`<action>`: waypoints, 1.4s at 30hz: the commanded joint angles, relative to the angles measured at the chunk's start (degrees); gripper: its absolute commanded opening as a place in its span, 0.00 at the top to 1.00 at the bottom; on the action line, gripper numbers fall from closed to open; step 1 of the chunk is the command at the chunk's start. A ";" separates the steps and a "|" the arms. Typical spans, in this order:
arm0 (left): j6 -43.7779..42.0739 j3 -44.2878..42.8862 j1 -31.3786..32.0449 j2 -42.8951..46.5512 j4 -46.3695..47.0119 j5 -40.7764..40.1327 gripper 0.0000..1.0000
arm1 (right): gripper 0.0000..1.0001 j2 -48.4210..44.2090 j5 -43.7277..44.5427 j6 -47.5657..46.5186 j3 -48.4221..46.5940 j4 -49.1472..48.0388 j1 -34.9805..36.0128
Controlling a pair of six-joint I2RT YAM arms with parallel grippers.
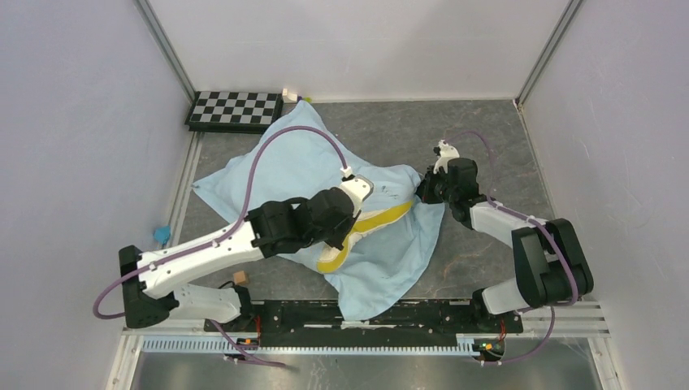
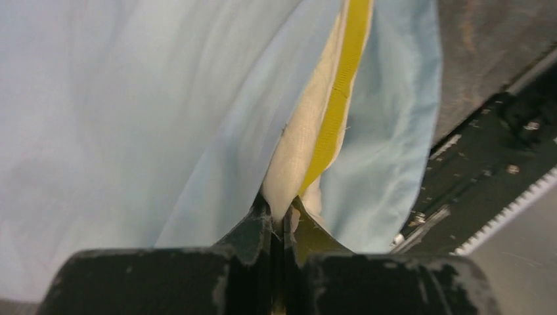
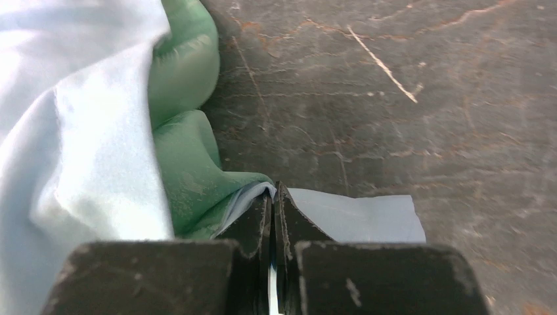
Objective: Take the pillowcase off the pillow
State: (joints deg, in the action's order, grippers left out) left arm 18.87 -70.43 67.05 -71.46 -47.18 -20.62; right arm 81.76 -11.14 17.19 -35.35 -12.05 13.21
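White-walled cell, dark grey mottled table (image 1: 487, 146), checkerboard (image 1: 236, 108) at far left corner. Pillowcase (image 1: 284, 166) spread wrinkled across table centre, pillow (image 1: 382, 217) mostly inside, mustard band (image 2: 341, 85) showing at opening. Left tool (image 2: 284, 220) pressed together on pillow's cream edge beside band. Right tool (image 3: 274, 197) pinching pillowcase hem beside green flap (image 3: 187, 157), low over table.

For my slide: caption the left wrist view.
Left gripper pinches the cream pillow, light-blue pillowcase draped on both sides.

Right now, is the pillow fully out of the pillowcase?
No, only a yellow-banded edge of the pillow shows at the opening; the pillowcase covers the rest.
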 commanded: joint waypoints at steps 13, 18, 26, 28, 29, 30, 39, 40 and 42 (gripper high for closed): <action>0.60 1.73 -12.03 1.79 19.97 33.55 0.98 | 0.71 -5.14 -2.43 -1.87 -3.53 0.58 -0.30; 0.02 2.18 -12.03 1.77 18.42 33.41 0.98 | 0.19 -8.61 -3.75 -2.82 -3.38 -1.31 -0.34; -1.30 2.44 -12.03 4.89 17.64 35.63 0.98 | 0.25 -5.01 -13.07 -0.27 -3.66 -8.63 -0.30; -1.98 2.10 -12.05 4.99 17.22 39.70 0.98 | 0.28 -3.83 -12.69 0.26 -5.12 -9.10 -0.33; -1.87 1.90 -12.04 5.01 17.12 42.02 0.98 | 0.28 -3.18 -11.96 0.33 -6.08 -8.97 -0.34; -1.31 1.92 -12.00 5.14 17.47 43.92 0.98 | 0.29 -2.52 -11.07 0.41 -7.27 -8.74 -0.30; 0.20 5.75 -11.94 11.06 27.28 59.80 0.98 | 0.32 11.07 -13.97 5.05 -17.97 -9.45 -0.49; 0.26 6.32 -11.95 11.81 27.97 60.11 0.98 | 0.32 12.28 -14.17 5.53 -18.29 -9.64 -0.41; 0.46 6.86 -11.94 12.33 28.46 58.69 0.98 | 0.32 14.62 -14.27 5.87 -18.54 -9.26 -0.18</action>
State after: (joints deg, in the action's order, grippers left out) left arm 18.59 -63.59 54.52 -62.54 -28.47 30.59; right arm 92.53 -23.35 20.49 -51.99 -19.73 12.64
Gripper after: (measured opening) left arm 0.067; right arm 0.683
